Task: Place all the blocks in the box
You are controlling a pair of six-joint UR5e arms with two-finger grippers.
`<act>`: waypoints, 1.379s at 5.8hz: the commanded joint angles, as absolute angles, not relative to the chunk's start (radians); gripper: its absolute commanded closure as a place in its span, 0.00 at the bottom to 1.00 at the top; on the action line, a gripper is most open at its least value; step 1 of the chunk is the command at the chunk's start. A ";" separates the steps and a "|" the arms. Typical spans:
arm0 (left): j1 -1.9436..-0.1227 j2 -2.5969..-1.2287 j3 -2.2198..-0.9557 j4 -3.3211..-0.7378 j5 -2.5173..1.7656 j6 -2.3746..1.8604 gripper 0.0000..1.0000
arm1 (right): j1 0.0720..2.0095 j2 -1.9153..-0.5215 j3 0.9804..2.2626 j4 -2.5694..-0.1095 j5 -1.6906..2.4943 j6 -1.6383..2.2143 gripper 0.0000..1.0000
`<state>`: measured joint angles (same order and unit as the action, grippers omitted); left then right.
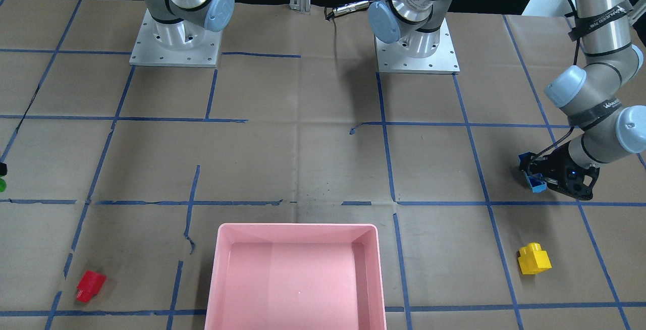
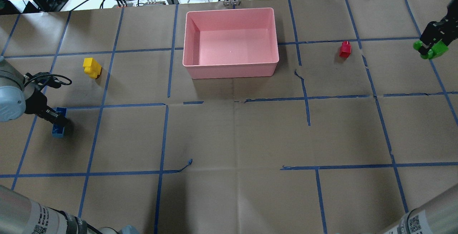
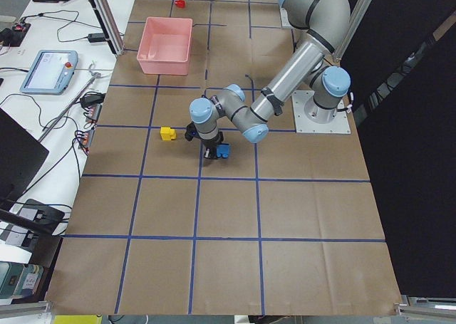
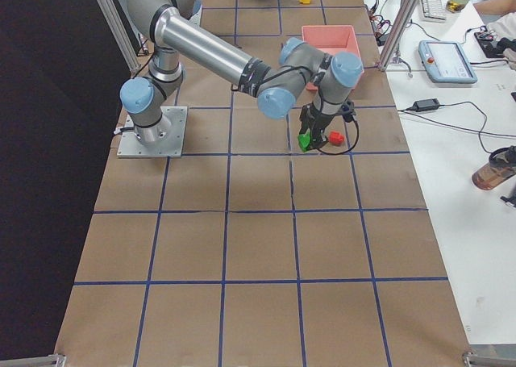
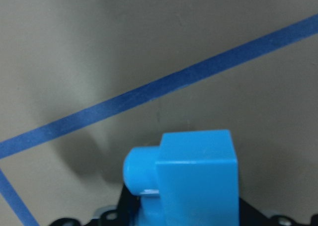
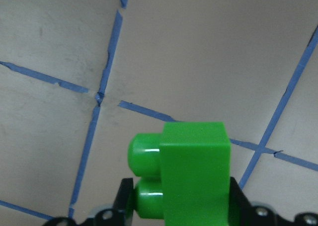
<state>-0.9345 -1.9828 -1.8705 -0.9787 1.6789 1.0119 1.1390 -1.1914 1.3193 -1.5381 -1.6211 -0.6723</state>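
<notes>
Claws on both arms are full. The left claw (image 2: 59,119) is clamped on the blue brick (image 2: 58,129), low over the counter (image 2: 232,137) at the far left of the overhead view. The brick's long axis runs roughly near to far. Whether it has left the surface I cannot tell. The right claw (image 2: 431,46) is closed on the green brick (image 2: 435,50) at the right edge, and that brick seems to hang clear of the counter.

The pink box (image 2: 229,10) sits empty at the middle of the far side, long sides running left to right. From the left claw it lies to the right and farther away; from the right claw it lies almost straight left. Neither arm looks clearly closer.

The yellow brick (image 2: 91,68) rests just beyond the left claw, a little to the far side of that claw's likely path. The red brick (image 2: 345,49) lies nearly on the line between the right claw and the box, so the green brick should probably travel high enough to pass over it and the box wall. Both loose bricks are still outside the box.
</notes>
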 commanded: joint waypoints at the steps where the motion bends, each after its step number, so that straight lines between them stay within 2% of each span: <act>1: -1.009 -1.933 -1.818 -1.111 1.640 0.912 1.00 | 1.330 -1.195 1.261 -1.488 -1.582 -0.359 0.72; 3: -1.057 -1.890 -1.812 -1.155 1.573 0.843 1.00 | 1.528 -1.212 1.224 -1.479 -1.545 -0.009 0.72; 4: -1.127 -1.863 -1.758 -1.219 1.565 0.719 1.00 | 1.598 -1.212 1.221 -1.479 -1.536 0.112 0.72; 6: -1.257 -1.874 -1.601 -1.369 1.562 0.492 1.00 | 1.617 -1.210 1.224 -1.477 -1.537 0.137 0.72; 8: -1.350 -1.893 -1.511 -1.382 1.424 0.234 1.00 | 1.617 -1.209 1.226 -1.476 -1.537 0.137 0.72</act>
<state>-1.3131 -1.8817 -1.5563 -1.3737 1.4909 0.3505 1.6161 -1.2098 1.2246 -1.4768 -1.5370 0.1356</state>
